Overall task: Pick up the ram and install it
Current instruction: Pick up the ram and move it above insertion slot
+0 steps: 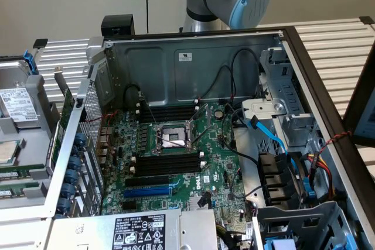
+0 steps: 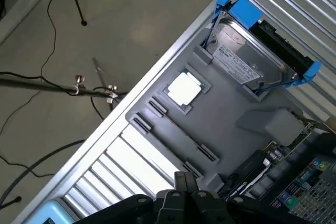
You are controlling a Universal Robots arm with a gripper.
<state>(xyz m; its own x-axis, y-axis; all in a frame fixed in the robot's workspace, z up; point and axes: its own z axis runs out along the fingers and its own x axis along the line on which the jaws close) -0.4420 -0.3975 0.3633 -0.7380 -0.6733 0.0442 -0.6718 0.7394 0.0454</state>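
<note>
Gripper (image 2: pixel 184 187) hangs above the tray (image 2: pixel 231 114), high over its slotted holders (image 2: pixel 157 109). Whether the jaws are released or clenched cannot be told; nothing is seen held and no contact is visible. In the tray, the ram (image 1: pixel 20 175) appears to stand on edge beside the CPU (image 2: pixel 184 88). Such seating fixes its position and presents its upper edge for a top-down grasp. Beside the tray, the case (image 1: pixel 176 68) lies open, so the memory slots (image 1: pixel 167 163) face upward for vertical insertion.

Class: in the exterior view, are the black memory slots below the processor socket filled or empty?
Empty, it seems: the memory slots show as bare black channels, no green board seated in them.
</note>
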